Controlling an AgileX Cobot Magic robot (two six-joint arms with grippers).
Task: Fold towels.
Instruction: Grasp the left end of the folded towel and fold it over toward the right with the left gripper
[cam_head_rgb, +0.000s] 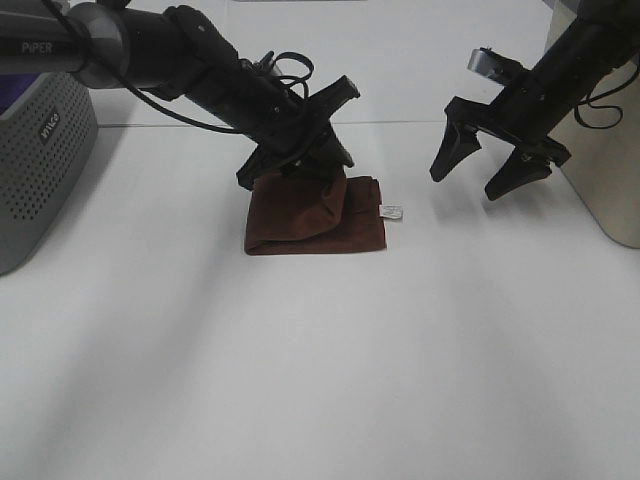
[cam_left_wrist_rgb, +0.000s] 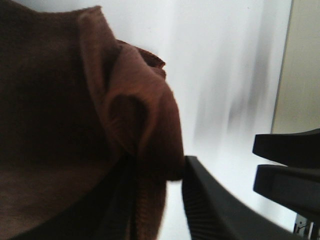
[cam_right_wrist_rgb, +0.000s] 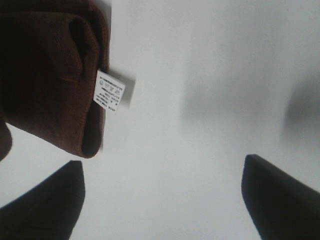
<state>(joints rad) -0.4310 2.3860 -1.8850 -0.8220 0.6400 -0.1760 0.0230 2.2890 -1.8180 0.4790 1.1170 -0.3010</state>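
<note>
The dark reddish-brown towel (cam_head_rgb: 315, 222) lies folded into a small rectangle on the white table, left of centre, with its white tag (cam_head_rgb: 392, 212) sticking out of the right edge. My left gripper (cam_head_rgb: 300, 168) is down on the towel's far edge, shut on a raised fold of the cloth; in the left wrist view the towel (cam_left_wrist_rgb: 65, 100) bunches between the fingers (cam_left_wrist_rgb: 215, 210). My right gripper (cam_head_rgb: 490, 172) hangs open and empty above the table, right of the towel. The right wrist view shows the towel's corner (cam_right_wrist_rgb: 45, 75) and tag (cam_right_wrist_rgb: 110, 91) ahead of its open fingers (cam_right_wrist_rgb: 280, 200).
A grey perforated bin (cam_head_rgb: 40, 150) with something purple (cam_head_rgb: 15, 100) in it stands at the left edge. A beige box (cam_head_rgb: 610, 170) stands at the right edge, behind the right arm. The white table (cam_head_rgb: 330, 380) stretches towards the front.
</note>
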